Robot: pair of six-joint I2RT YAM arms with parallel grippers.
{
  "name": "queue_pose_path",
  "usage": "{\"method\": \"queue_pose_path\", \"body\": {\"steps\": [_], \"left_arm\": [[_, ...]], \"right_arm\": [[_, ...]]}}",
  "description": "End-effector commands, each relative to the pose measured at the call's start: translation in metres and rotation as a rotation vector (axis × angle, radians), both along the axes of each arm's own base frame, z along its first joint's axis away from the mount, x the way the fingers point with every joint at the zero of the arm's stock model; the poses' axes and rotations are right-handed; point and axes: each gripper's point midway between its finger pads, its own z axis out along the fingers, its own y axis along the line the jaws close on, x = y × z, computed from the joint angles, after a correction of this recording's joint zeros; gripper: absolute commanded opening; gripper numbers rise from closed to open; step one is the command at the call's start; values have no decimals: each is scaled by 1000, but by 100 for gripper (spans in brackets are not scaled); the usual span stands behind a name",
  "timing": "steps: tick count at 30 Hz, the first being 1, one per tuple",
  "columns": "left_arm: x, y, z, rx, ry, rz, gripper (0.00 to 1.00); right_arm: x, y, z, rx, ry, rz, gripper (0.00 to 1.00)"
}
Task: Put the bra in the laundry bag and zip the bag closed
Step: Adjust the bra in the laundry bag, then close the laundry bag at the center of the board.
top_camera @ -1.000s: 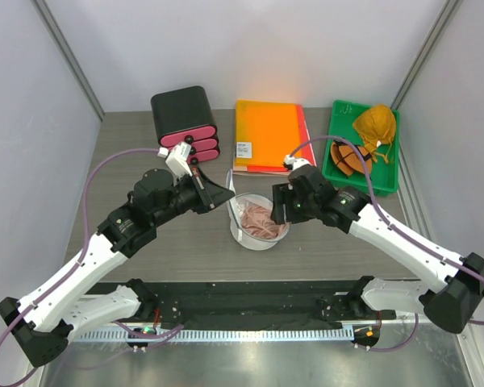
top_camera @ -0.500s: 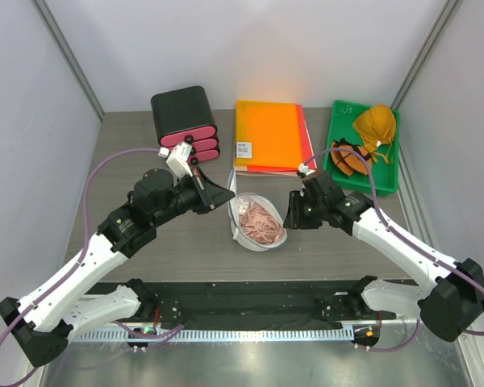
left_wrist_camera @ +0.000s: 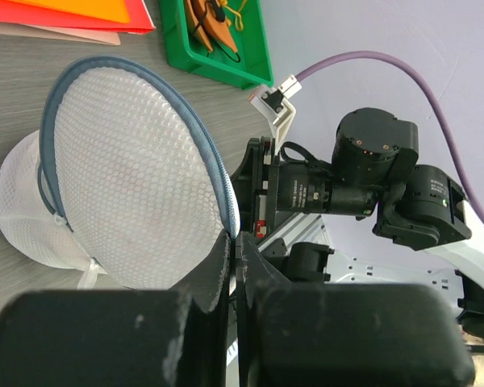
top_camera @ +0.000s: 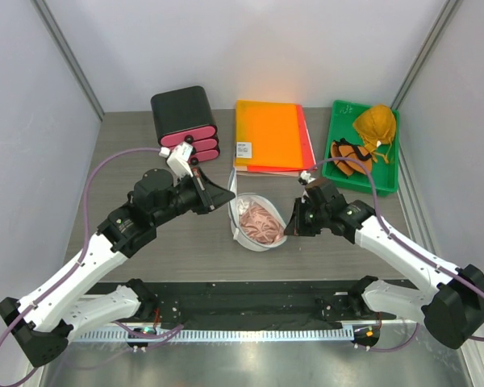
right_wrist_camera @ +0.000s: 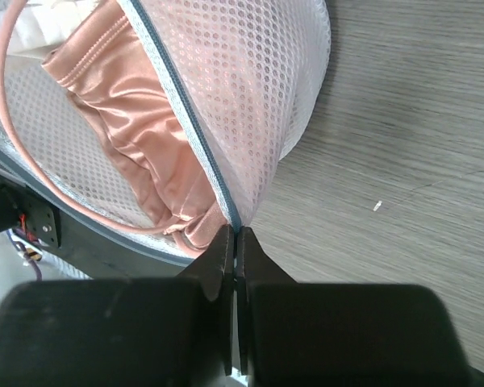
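Observation:
The laundry bag (top_camera: 244, 234), a white mesh clamshell, lies open at the table's middle with the pink bra (top_camera: 259, 221) bunched inside it. My left gripper (top_camera: 228, 197) is shut on the blue zipper rim of the raised half; in the left wrist view that domed half (left_wrist_camera: 121, 177) rises from the left gripper (left_wrist_camera: 234, 239). My right gripper (top_camera: 288, 228) is shut on the rim at the bag's right side. The right wrist view shows the right gripper (right_wrist_camera: 235, 234) pinching the zipper edge, with the bra (right_wrist_camera: 137, 153) behind the mesh (right_wrist_camera: 250, 89).
At the back stand a black case with pink stripes (top_camera: 184, 117), an orange folder (top_camera: 268, 133) and a green tray (top_camera: 339, 173) holding an orange cloth (top_camera: 375, 122) and brown items. Bare grey table (right_wrist_camera: 419, 161) lies to the right of the bag.
My right gripper has moved down at the bag's right rim and shut on the zipper edge. The bag has tilted slightly. The left arm has stayed put.

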Motion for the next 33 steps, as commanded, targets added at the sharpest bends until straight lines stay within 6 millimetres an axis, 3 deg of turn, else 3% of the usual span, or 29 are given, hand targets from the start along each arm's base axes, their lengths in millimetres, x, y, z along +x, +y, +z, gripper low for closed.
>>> {"method": "queue_pose_path", "body": {"steps": [1, 4, 7, 9, 10, 12, 13, 14, 16, 18, 22, 24, 25, 26, 27, 29, 31, 32, 33], "left_arm": [[-6, -3, 29, -22, -103, -62, 0], [-14, -6, 41, -8, -158, -131, 0], [-23, -15, 43, 24, -195, -197, 0], [-25, -23, 29, 88, -180, -219, 1], [-35, -33, 24, 108, -174, -256, 0], [-30, -43, 4, 194, -164, -223, 0], [-42, -53, -3, 222, -168, -245, 0], [-34, -52, -13, 280, -173, -183, 1], [-45, -68, -32, 343, -166, -182, 1], [-37, -76, -51, 439, -198, -104, 0], [-49, -96, -76, 564, -209, -157, 0], [-57, -107, -79, 539, -198, -207, 17], [-58, -105, -74, 519, -204, -208, 31], [-58, -104, -66, 498, -228, -208, 57], [-59, -99, -66, 492, -237, -207, 66], [-58, -78, -32, 398, -286, -147, 100], [-56, -58, -25, 356, -297, -101, 100], [-57, -41, -11, 315, -303, -71, 100], [-55, -33, -15, 308, -266, -38, 100]], "right_arm": [[12, 14, 40, 92, -77, 5, 1], [9, 18, 72, 103, -103, 36, 1], [3, 26, 84, 158, -93, 59, 1], [6, 25, 71, 132, -73, 45, 1], [10, 26, 64, 120, -64, 41, 1], [13, 26, 52, 112, -51, 23, 1], [15, 24, 47, 106, -47, 10, 1], [18, 25, 46, 114, -52, -4, 1], [18, 25, 41, 125, -47, -18, 1], [19, 22, 39, 130, -54, -40, 1], [25, 6, 31, 120, -51, -97, 2], [26, 1, 25, 111, -42, -98, 4], [28, -2, 23, 104, -42, -105, 4], [31, -7, 20, 97, -41, -117, 4], [33, -8, 17, 87, -42, -106, 5], [40, -9, 18, 95, -54, -95, 6], [45, -2, 16, 106, -41, -43, 6], [53, 2, 24, 115, -58, -28, 6], [56, 6, 27, 121, -57, -8, 7]]}}
